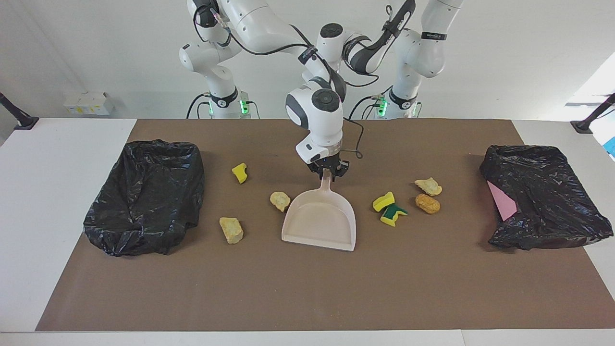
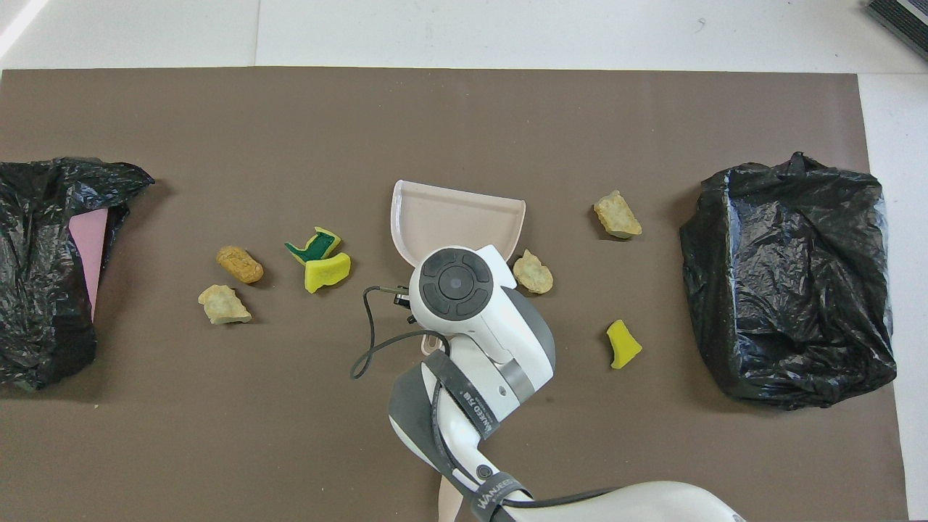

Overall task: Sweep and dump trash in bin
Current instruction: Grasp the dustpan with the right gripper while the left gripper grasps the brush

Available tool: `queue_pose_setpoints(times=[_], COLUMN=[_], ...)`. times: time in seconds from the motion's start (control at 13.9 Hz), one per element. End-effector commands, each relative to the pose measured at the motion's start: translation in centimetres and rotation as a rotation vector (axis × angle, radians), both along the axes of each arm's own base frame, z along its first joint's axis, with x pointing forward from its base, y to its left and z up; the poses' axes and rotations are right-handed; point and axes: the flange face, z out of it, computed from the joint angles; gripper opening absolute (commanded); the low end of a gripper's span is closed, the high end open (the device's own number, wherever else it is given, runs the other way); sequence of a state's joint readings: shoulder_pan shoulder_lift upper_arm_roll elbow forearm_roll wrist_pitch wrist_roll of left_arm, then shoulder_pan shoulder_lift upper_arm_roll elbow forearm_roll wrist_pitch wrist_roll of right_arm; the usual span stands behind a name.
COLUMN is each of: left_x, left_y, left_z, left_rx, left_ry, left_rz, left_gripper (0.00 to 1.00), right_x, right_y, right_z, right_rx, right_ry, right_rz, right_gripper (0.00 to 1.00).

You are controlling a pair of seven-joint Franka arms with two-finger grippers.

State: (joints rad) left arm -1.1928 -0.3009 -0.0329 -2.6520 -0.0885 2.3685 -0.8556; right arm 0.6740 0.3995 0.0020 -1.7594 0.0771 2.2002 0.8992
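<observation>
Between the jaws of the right gripper (image 1: 328, 174) sits the top of the handle (image 1: 326, 185) of the beige dustpan (image 1: 321, 221). The jaws are still closing on it, and the pan lies flat on the counter (image 1: 307, 288) with its mouth pointing away from the robots. The left gripper is hidden by the right arm, so I cannot tell how its jaws stand.

The trash lies loose on the counter to either side of the jaws. Toward the right arm's end are a yellow sponge chunk (image 1: 239, 173), a pale crumbly lump (image 1: 279, 200) just beside the pan's wall, and a second pale lump (image 1: 231, 229). Toward the left arm's end are a yellow sponge wedge (image 1: 383, 201) touching a yellow-green sponge piece (image 1: 394, 214), a tan bread-like oval (image 1: 427, 203) and a third pale lump (image 1: 428, 186). A black-bagged bin (image 1: 144, 197) stands well apart from the jaws at the right arm's end and another bagged bin (image 1: 543, 197) at the left arm's end.

The scraps look light. The sponges are probably soft and springy, so a push may make them skid or tumble, and the lumps may shed crumbs. They look better herded into the pan than pinched. The dustpan looks like stiff, thin, smooth plastic, so a grip high on the handle could let it pivot when it is loaded.
</observation>
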Motion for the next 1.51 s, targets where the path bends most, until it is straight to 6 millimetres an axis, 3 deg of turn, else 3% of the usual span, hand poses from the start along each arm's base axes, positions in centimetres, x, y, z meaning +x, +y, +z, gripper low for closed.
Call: queue_pose_setpoints(times=[0.0,0.14,0.29,0.43,0.5,0.65,0.86,1.22,1.44], left_x=[-0.5,-0.5,-0.5,-0.3,-0.1,0.5,4.6,12.7,18.4], left_y=[0.8,0.7,0.7,0.5,0.6,0.7,2.5,8.3,12.4], left_z=[-0.4,-0.9,-1.2,-1.0,-0.8,0.1,2.0,5.0,7.0], left_rx=[0.0,0.013,0.02,0.02,0.026,0.046,0.095,0.099,0.076], left_ry=[0.008,0.013,0.016,0.017,0.021,0.032,0.057,0.04,0.033], left_rz=[-0.005,-0.008,-0.008,-0.004,0.004,0.015,0.114,0.224,0.301], left_gripper=[0.51,0.51,0.27,0.17,0.05,0.0,0.0,0.0,0.0], right_x=[-0.2,0.2,1.2,0.7,0.6,0.6,1.6,3.1,5.1], right_y=[-0.8,-1.1,-2.6,-2.6,-2.4,-3.1,-4.9,-8.1,-10.8], right_z=[0.6,2.2,4.6,6.0,6.3,7.2,7.7,6.9,7.8], right_rx=[0.001,0.017,0.04,0.033,0.031,0.012,-0.067,-0.083,-0.127], right_ry=[-0.008,-0.027,-0.057,-0.072,-0.078,-0.093,-0.106,-0.05,-0.005], right_rz=[0.027,0.022,0.013,0.126,0.214,0.402,0.749,1.182,1.418], right_gripper=[0.0,0.0,0.0,0.0,0.0,0.0,0.0,0.0,0.0])
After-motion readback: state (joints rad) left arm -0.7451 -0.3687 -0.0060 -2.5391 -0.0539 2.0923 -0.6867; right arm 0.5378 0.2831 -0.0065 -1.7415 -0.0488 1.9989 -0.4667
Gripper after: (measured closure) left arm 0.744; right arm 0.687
